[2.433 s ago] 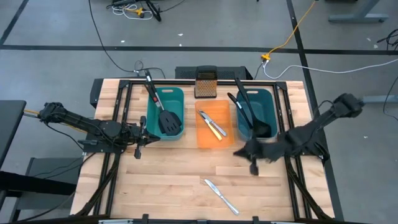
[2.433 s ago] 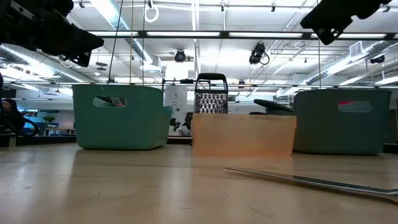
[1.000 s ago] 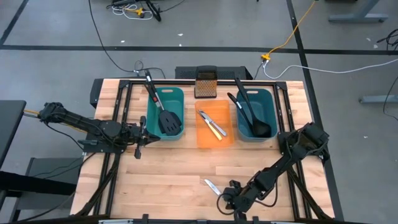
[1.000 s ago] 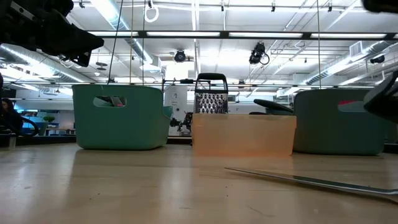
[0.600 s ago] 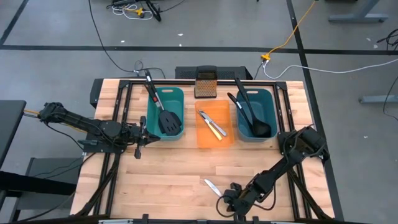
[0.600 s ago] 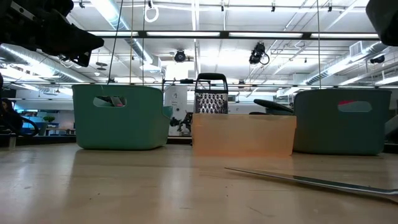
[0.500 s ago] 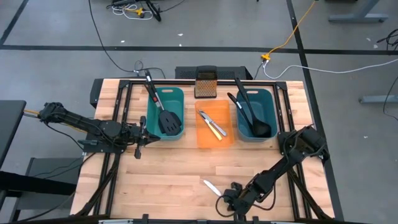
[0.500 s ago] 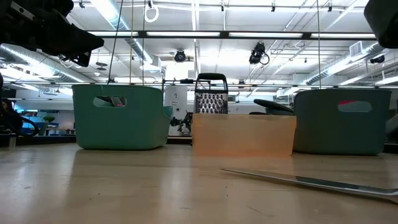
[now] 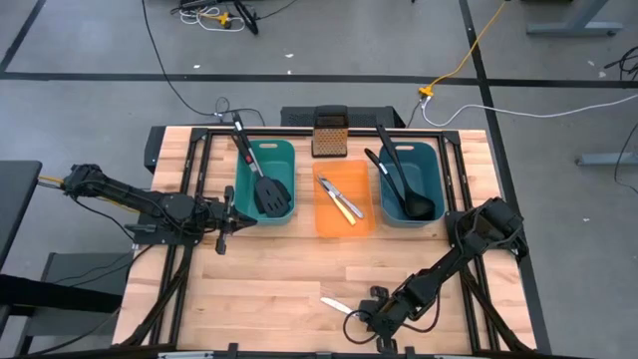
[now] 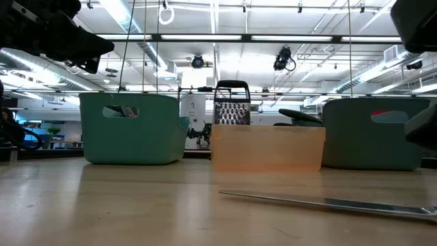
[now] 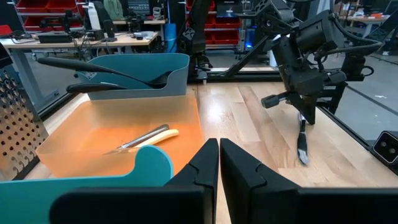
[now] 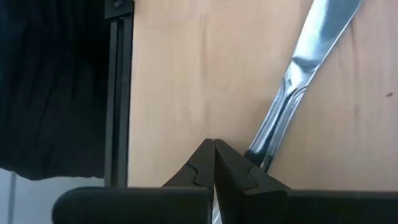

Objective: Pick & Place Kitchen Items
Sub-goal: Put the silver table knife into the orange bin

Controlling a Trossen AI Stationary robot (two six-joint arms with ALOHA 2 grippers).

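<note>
A slim silver knife (image 9: 335, 305) lies flat on the wood near the table's front edge; the low view shows it as the knife (image 10: 321, 202). My right gripper (image 9: 365, 319) stands shut at the knife's handle end, pointing steeply down. My left gripper (image 9: 221, 221) hangs shut above the table, left of the left teal bin (image 9: 247, 165), which holds black spatulas (image 9: 269, 191). The orange bin (image 9: 329, 221) holds knives (image 9: 342, 199), one yellow-handled. Black ladles (image 9: 404, 189) lie in the right teal bin (image 9: 435, 170). My right gripper has its two fingers shut with nothing between them. The outer side of one finger (image 12: 239, 171) lies against the knife's handle (image 12: 268, 140). The fingers slant down from the table's right. The knife stays flat on the wood, its blade (image 12: 314, 43) reaching away from the fingers.
An upright metal box grater (image 9: 330, 133) stands at the far edge behind the orange bin. Black frame rails (image 9: 194, 189) run along both sides of the table. Bare wood lies between the bins and the front edge.
My right gripper has sunk far toward the table and tipped more steeply down. The knife has turned about on the wood: its blade tip has slid toward the table's left edge, so it lies more crosswise than before.
</note>
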